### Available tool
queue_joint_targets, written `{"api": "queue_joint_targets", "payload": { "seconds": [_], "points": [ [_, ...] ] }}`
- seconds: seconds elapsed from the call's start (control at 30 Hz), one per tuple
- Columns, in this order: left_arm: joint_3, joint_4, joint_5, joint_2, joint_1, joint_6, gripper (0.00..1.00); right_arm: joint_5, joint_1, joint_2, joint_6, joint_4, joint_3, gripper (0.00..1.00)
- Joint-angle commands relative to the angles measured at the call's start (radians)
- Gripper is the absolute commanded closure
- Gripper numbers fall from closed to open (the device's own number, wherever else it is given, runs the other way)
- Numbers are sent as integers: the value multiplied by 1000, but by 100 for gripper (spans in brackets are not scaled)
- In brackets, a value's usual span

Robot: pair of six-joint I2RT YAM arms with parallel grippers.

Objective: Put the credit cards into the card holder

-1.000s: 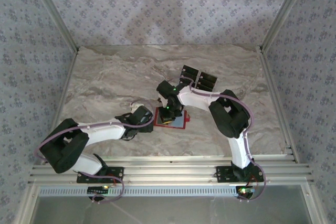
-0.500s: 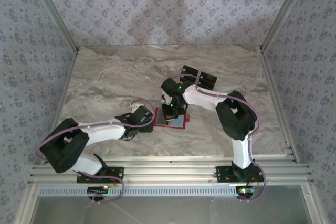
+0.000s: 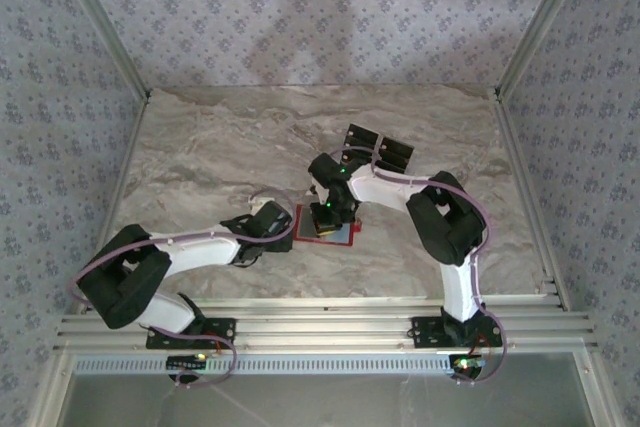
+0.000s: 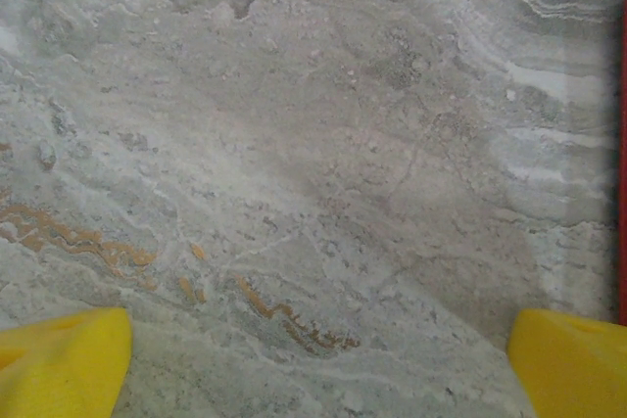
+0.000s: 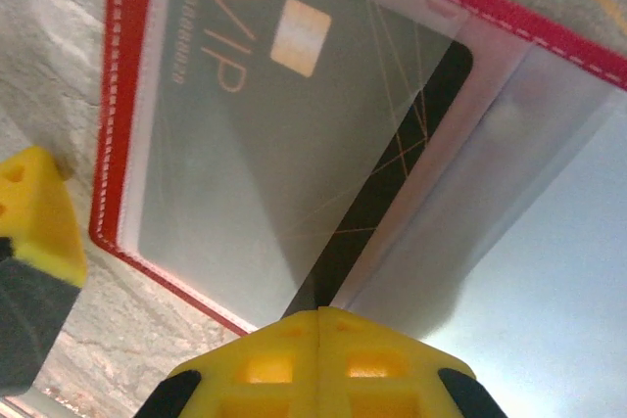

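The red card holder [image 3: 345, 235] lies open on the marble table, its pale pockets [image 5: 549, 271] facing up. A black credit card [image 5: 392, 178] marked VIP sits mostly under the clear pocket, with a dark strip still outside. My right gripper [image 5: 321, 318] is shut, its tips together at the card's near edge. From above, the right gripper [image 3: 328, 215] hangs over the holder. More black credit cards [image 3: 378, 150] lie behind it. My left gripper [image 4: 318, 369] stands open over bare marble just left of the holder's red edge [image 4: 623, 193]; from above, the left gripper [image 3: 280, 225] sits beside the holder.
The marble table [image 3: 200, 157] has free room at the left and back. A metal rail [image 3: 320, 322] runs along the front edge. Patterned walls and slanted frame posts [image 3: 525, 37] close in the sides and back.
My right gripper has shifted slightly right and nearer over the card holder, and its elbow has swung. The left arm has not moved.
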Motion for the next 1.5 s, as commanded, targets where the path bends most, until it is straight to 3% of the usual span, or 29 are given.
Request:
{"api": "queue_joint_targets", "payload": {
  "seconds": [0.0, 0.9, 1.13, 1.33, 1.47],
  "points": [
    [-11, 67, 72, 64, -4, 2, 0, 10, 2, 35, -2, -9, 26, 93],
    [-31, 102, 86, 72, -19, -10, 0, -124, 11, 82, 87, 107, 82, 94],
    [-39, 86, 77, 35, -22, -24, 0, -122, -3, -2, 93, 126, 23, 92],
    [-43, 6, 22, -102, -23, -35, 0, -90, -34, -122, 98, 134, -56, 82],
    [-28, -42, -9, -177, -12, -25, 0, -46, -77, -178, 80, 120, -101, 67]
  ]
}}
